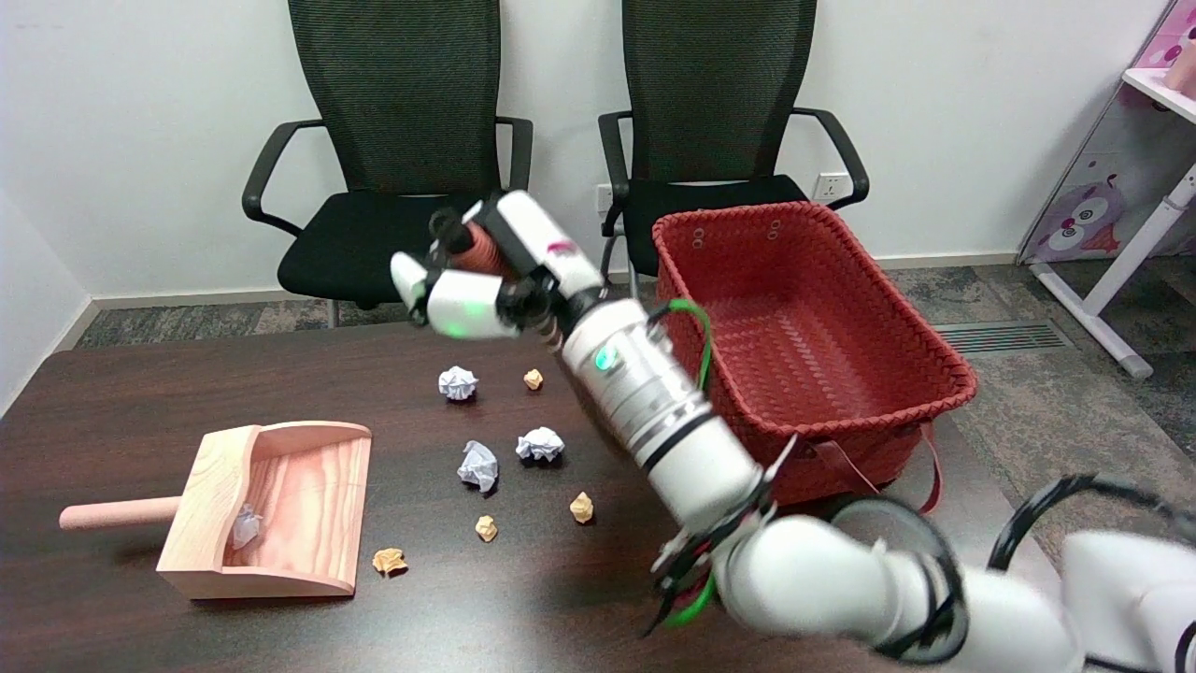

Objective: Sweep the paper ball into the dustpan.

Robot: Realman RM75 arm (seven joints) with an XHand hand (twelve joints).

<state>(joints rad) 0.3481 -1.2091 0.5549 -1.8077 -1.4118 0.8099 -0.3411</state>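
Note:
A wooden dustpan lies at the table's left, its handle pointing left and its mouth facing right. One white paper ball sits inside it. Several crumpled balls lie on the dark table to its right: white ones and small tan ones. My right hand hangs in the air above the table's far edge, beyond the balls and touching none. Its fingers point left and are closed on a brown object.
A red woven basket stands at the table's right, close beside my forearm. Two black office chairs stand behind the table against the wall. A tan ball lies near the front.

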